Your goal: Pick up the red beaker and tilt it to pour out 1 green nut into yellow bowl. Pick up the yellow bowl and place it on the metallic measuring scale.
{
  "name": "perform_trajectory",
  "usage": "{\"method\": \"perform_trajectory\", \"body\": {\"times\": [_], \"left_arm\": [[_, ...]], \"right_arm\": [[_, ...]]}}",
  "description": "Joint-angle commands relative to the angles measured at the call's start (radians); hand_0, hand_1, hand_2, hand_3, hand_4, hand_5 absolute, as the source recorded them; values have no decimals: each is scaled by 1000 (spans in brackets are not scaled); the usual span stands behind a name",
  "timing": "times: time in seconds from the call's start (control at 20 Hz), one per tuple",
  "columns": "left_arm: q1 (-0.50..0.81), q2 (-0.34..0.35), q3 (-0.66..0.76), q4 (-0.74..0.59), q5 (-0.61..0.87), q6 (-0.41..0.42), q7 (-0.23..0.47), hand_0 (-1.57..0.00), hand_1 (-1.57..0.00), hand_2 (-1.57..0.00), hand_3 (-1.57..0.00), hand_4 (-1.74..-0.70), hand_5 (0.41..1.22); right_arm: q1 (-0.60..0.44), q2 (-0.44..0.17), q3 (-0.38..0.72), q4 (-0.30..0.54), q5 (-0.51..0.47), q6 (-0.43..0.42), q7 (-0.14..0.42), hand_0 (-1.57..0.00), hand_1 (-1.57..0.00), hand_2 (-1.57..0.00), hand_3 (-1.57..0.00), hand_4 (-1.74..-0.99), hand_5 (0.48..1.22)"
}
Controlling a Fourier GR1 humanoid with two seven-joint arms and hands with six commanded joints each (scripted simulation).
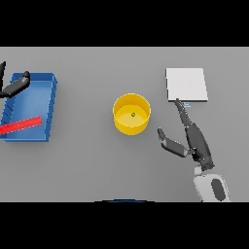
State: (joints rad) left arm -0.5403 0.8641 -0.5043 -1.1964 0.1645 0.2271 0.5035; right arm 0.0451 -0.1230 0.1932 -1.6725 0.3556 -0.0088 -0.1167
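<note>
The red beaker (20, 125) lies on its side in the blue tray (50, 104) at the left of the bench (87, 165). Its long axis runs left to right, with the right end a little farther away; its left end is cut by the picture's edge. It looks like a flat red bar.

The yellow bowl (131, 114) stands upright in the middle of the bench, round, with its opening up, and one green nut (133, 115) lies on its bottom. The metallic measuring scale (186, 84) is a pale square plate, far and to the right of the bowl.

The right hand (194, 138) is open just right of the bowl. Its straight fingers point far, with tips at the near edge of the scale, and its thumb points left toward the bowl without touching. The left hand (14, 86) is over the far left corner of the tray, with relaxed fingers and holding nothing.
</note>
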Motion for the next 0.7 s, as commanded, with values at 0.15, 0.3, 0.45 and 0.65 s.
{"method": "perform_trajectory", "body": {"times": [0.15,0.3,0.45,0.65], "left_arm": [[-5,-24,-10,0,4,1,-1,-10,-8,-8,-7,-790,707],[-6,-25,-12,-7,5,1,5,-5,-3,-4,-3,-795,709],[-4,-15,-12,-11,2,3,15,-2,-1,-1,-1,-793,712],[-4,-22,-15,-5,3,0,1,0,0,0,0,-797,722]], "right_arm": [[-120,-81,47,36,76,86,65,1,1,1,1,-1255,700],[-202,-158,108,51,186,139,92,1,1,1,1,-1282,677],[-313,-216,180,96,287,200,87,1,1,1,1,-1276,668],[-430,-238,241,166,337,275,63,1,1,1,1,-1271,658]]}}
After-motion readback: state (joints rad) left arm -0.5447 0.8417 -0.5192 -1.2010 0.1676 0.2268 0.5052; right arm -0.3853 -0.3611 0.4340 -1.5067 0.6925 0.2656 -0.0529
